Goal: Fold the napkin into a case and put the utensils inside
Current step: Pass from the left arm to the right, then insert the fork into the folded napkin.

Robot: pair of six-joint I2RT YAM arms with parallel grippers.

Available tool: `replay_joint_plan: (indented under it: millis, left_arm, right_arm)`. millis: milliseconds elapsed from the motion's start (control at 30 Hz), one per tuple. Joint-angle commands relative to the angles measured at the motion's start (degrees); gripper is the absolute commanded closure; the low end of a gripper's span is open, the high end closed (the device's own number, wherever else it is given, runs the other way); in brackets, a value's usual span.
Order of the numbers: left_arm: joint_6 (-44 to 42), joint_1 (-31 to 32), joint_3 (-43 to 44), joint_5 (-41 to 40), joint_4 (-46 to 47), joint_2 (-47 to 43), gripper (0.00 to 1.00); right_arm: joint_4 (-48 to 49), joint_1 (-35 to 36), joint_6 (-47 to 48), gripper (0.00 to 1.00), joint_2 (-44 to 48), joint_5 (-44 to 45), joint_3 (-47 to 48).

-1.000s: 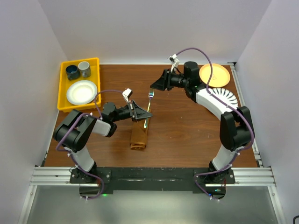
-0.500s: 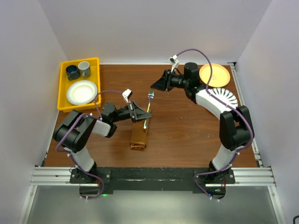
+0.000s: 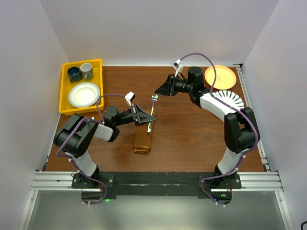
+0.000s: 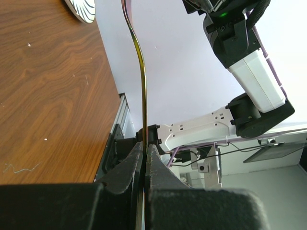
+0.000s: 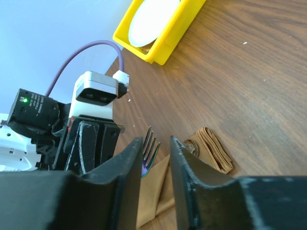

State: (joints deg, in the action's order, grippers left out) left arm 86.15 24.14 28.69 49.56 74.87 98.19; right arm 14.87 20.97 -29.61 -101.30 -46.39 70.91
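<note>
The brown wooden table [image 3: 192,139] carries a yellow bin [image 3: 64,91] at its ten o'clock corner and an orange plate [image 3: 220,76] at about two o'clock. The rust-brown case [image 3: 142,140] lies flat as a narrow folded strip a little toward seven o'clock from the table's middle, its long side running from twelve to six. The left gripper [image 3: 142,116] hangs over the case's twelve o'clock end with its jaws pressed together on the thin handle of a fork [image 3: 153,103], which rises from that grip toward one o'clock. The right gripper [image 5: 156,141] reaches in from two o'clock, its jaws apart, and the wrist view shows the fork's tines in the gap between them. Whether either pad touches the tines is hard to tell from these angles.
</note>
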Motion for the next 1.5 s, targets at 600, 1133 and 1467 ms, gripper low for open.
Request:
replay_joint_plan:
  millis: [600,1133,1467]
  left_arm:
    - [-3.7,0.3,-0.3,1.7,15.7,-4.1,0.76]
    - [-2.1,-19.4,-3.7,10.6,26.4,-2.3,0.02]
    - [-6.6,-19.5,-4.5,11.1,21.9,-5.1,0.1]
  right_arm:
    - [5.7,0.1,-2.3,1.0,-0.2,-3.4,-1.0]
    - [26.3,-1.7,0.2,1.0,-5.8,-4.8,-8.0]
    - [31.1,-4.2,-6.8,1.0,-9.7,-11.1,-4.4]
